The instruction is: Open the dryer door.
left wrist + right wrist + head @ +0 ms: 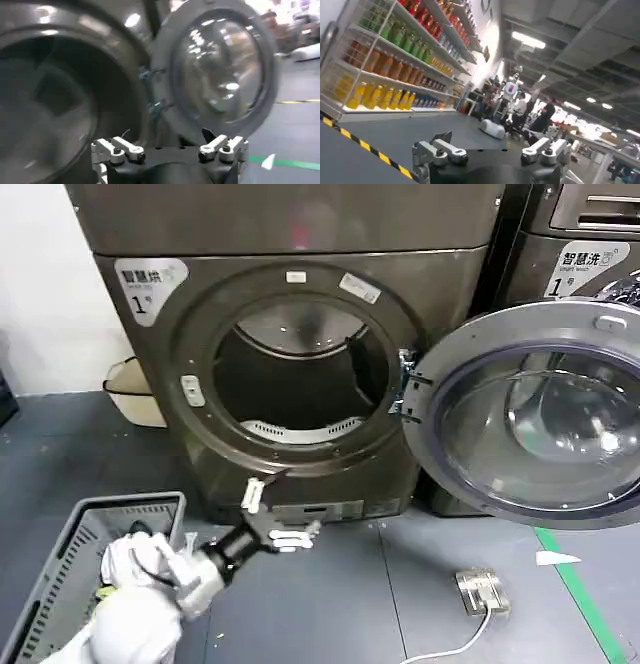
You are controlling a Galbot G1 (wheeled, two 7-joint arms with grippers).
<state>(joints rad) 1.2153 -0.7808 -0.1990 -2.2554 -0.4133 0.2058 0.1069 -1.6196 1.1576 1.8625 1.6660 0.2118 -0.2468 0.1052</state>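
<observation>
From the head camera I see the large round dryer door [530,409], with its wide chrome rim and clear bowl on a grey inner face, swung fully open to the right of the dark grey dryer [300,334], hanging on its hinges [408,389] in front of the neighbouring grey machine [580,244]. The drum opening [295,379] is dark and uncovered. My left gripper [275,519] is low in front of the dryer, just below the opening's lower rim, with its white fingers [254,494] spread apart and pinching nothing; the left wrist camera shows the same spread fingers [117,149] facing the drum mouth and the open door [220,70]. The floor [330,594] is dark grey, with a green stripe [580,594] running along the right and a small metal pedal-like box [483,589] with a white cable lying near it. A grey slatted plastic basket [60,564] sits on the floor at my left, and a cream bag [135,389] rests against the white wall beside the dryer. My right gripper [490,152] is held away from the work, fingers [445,150] spread and empty, its camera looking at store shelves of coloured bottles [395,65], a yellow-and-black floor stripe [365,145] and a ceiling with strip lights.
</observation>
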